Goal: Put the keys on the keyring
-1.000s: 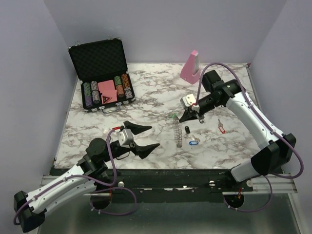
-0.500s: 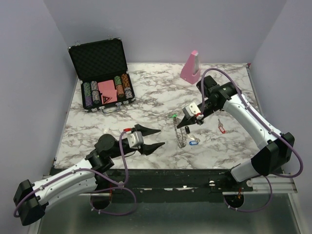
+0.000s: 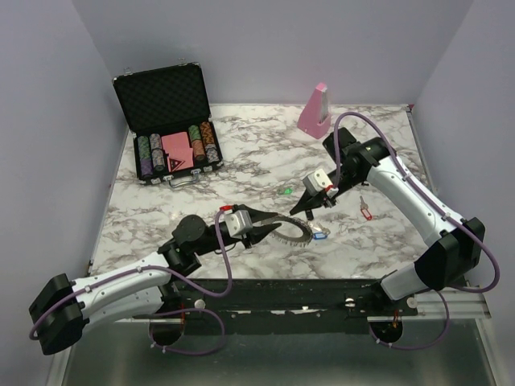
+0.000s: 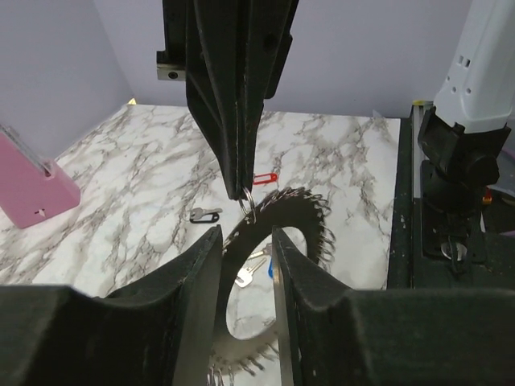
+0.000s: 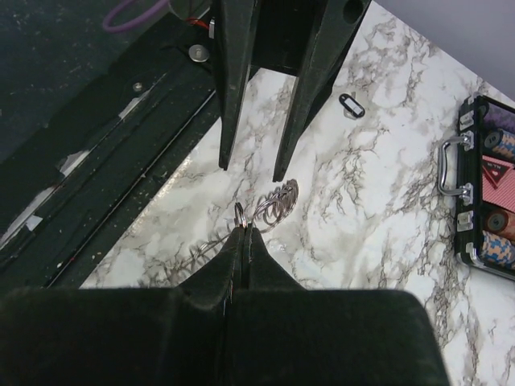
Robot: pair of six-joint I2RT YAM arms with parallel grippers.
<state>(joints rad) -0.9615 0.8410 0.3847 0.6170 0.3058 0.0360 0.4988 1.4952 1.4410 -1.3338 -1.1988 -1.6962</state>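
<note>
The keyring [image 3: 299, 232] is tilted up off the marble near the table's front, toothed with small loops. My right gripper [image 3: 294, 211] is shut on one small loop of its rim [image 5: 240, 215]. My left gripper [image 3: 272, 226] reaches in from the left. Its fingers [image 4: 193, 277] stand apart with nothing between them. Keys lie loose around it: a green one [image 3: 287, 191], a red one [image 3: 367, 213], a blue one [image 3: 320, 235] and a black-tagged one [image 4: 205, 214]. A silver key blade [image 4: 251, 272] shows through the ring's hole.
An open black case of poker chips [image 3: 170, 121] stands at the back left. A pink wedge block [image 3: 315, 108] stands at the back, behind the right arm. The table's front edge and a dark rail [image 4: 418, 241] run close below the ring.
My left arm has swung right to the keyring and its jaws have narrowed. The ring, edge-on before, now lies flatter and nearer the front, with the right gripper still on it.
</note>
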